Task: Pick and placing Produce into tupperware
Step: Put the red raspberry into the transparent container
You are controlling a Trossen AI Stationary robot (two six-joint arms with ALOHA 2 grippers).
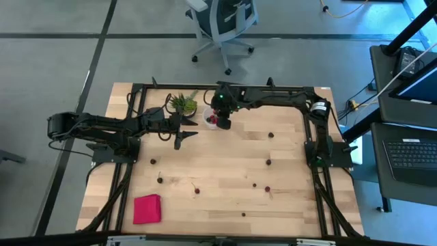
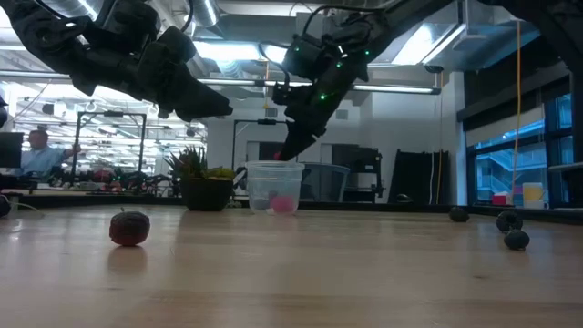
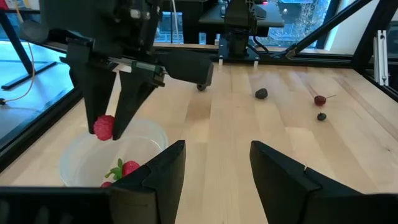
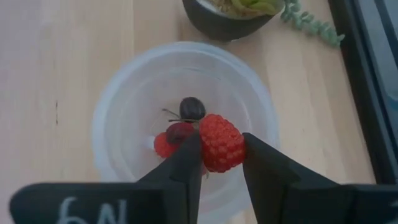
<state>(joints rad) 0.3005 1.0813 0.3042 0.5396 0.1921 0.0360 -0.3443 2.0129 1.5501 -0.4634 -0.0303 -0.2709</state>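
Produce, high view: tiny dark round fruits (image 1: 268, 162) lie scattered over the wooden table (image 1: 225, 205), well apart from one another. The tupperware (image 1: 210, 120) sits near the far edge beside a potted plant (image 1: 183, 104), partly covered by the right gripper (image 1: 223, 121); its contents show only as a red speck. The left gripper (image 1: 179, 135) hangs just beside the cup, and a pink cloth (image 1: 147, 208) lies at the near left corner.

Low view: the clear cup (image 2: 274, 187) stands upright with pinkish-red fruit blurred through its wall. The right gripper (image 2: 293, 146) comes down to its rim; whatever it carries cannot be made out here. A dark red fruit (image 2: 130, 228) sits nearest the camera.

Left wrist view: the left gripper (image 3: 217, 171) has its fingers partly open with nothing between them. Ahead, the right gripper (image 3: 107, 126) pinches a red berry (image 3: 103, 127) above the cup (image 3: 74, 162), which is cut off by the left fingers.

Right wrist view: the right gripper (image 4: 222, 152) squeezes a bumpy bright red berry (image 4: 221, 142) directly over the cup (image 4: 124, 106). Inside lie a dark round fruit with a thin stem (image 4: 192, 108) and two redder ones (image 4: 179, 131), partly hidden by a finger.
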